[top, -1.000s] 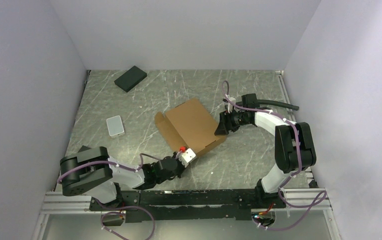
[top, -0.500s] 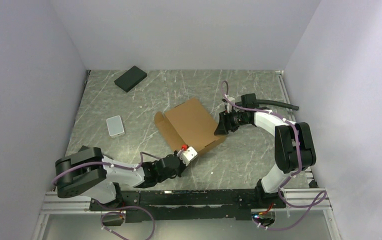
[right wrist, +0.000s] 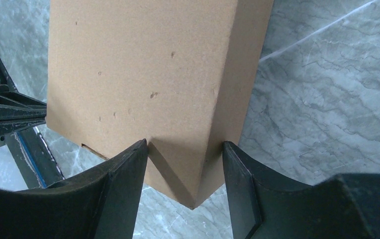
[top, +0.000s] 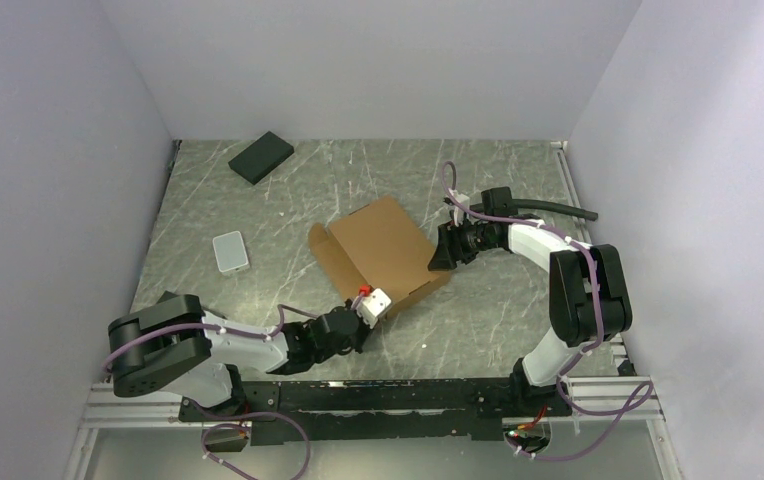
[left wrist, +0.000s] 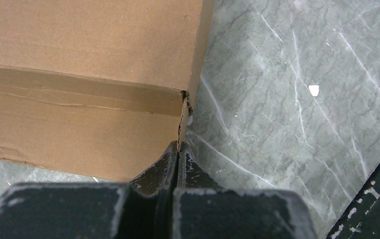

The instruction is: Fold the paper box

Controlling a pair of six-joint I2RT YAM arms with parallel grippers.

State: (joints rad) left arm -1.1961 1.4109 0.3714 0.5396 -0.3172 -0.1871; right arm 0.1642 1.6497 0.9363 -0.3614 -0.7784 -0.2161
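Observation:
The paper box (top: 383, 248) is a brown cardboard piece lying partly folded in the middle of the table, with a flap raised at its left. My left gripper (top: 366, 304) is at the box's near corner. In the left wrist view the gripper (left wrist: 178, 148) is shut on the thin edge of a cardboard flap of the box (left wrist: 88, 45). My right gripper (top: 439, 258) is at the box's right corner. In the right wrist view its fingers (right wrist: 184, 149) straddle the folded corner of the box (right wrist: 148, 74).
A black rectangular pad (top: 261, 157) lies at the back left. A small pale grey pad (top: 230, 251) lies left of the box. A black hose (top: 563, 210) runs along the right side. Enclosure walls close in the left, back and right.
My left gripper has crept slightly away from the near edge with the box's corner. The right arm and the box have hardly moved.

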